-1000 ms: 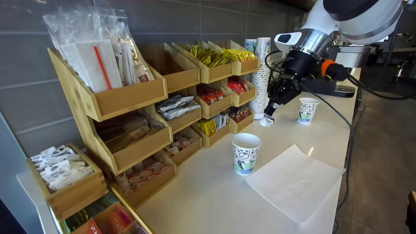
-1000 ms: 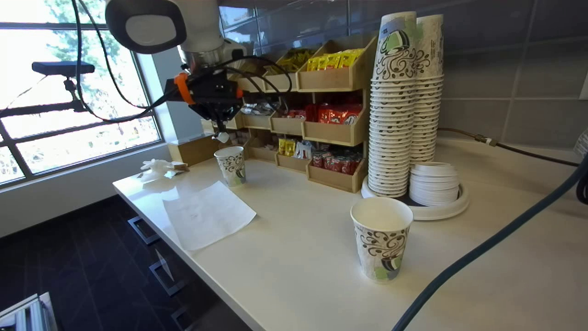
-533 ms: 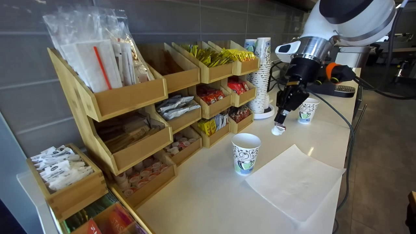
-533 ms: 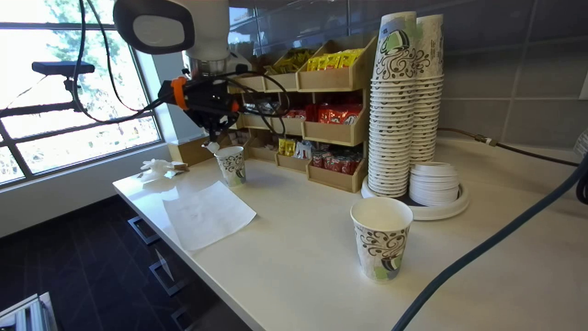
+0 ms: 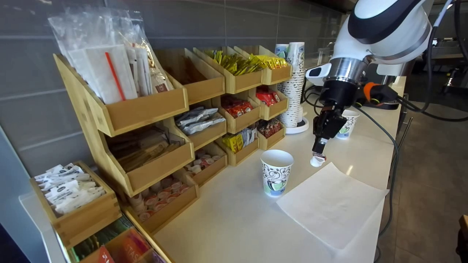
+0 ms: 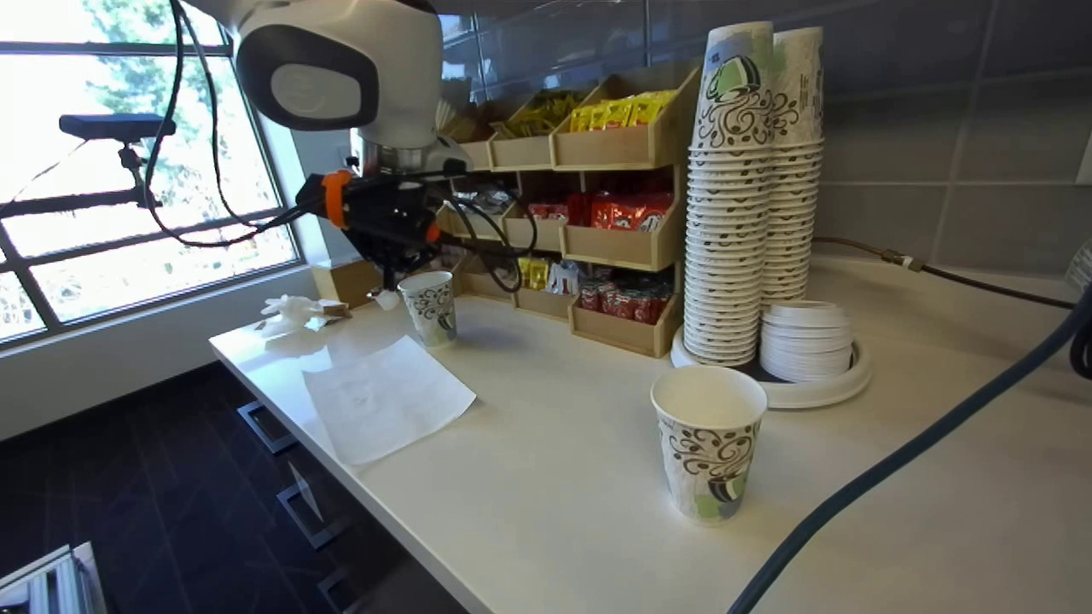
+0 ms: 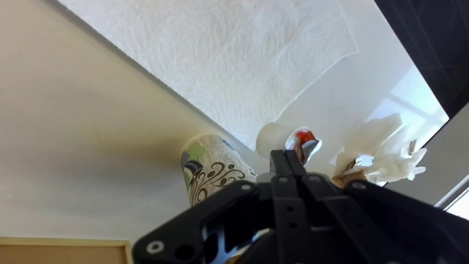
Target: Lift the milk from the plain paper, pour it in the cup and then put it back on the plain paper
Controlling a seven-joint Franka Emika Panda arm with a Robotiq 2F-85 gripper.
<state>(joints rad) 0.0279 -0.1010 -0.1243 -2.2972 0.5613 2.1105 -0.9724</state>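
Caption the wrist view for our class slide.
Black jaws pinch a tiny creamer pot near a patterned cup and plain white paper.

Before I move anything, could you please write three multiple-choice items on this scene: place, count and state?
1. The plain paper lies on:
A) the floor
B) the counter
C) a shelf

2. Cups standing outside the cup stacks:
A) one
B) four
C) two

3. The gripper is:
A) shut on the milk pot
B) wide open
C) shut on a cup

Key:
1 B: both exterior views show this.
2 C: an exterior view shows one by the paper and a near cup.
3 A: the wrist view shows it closed on the pot.
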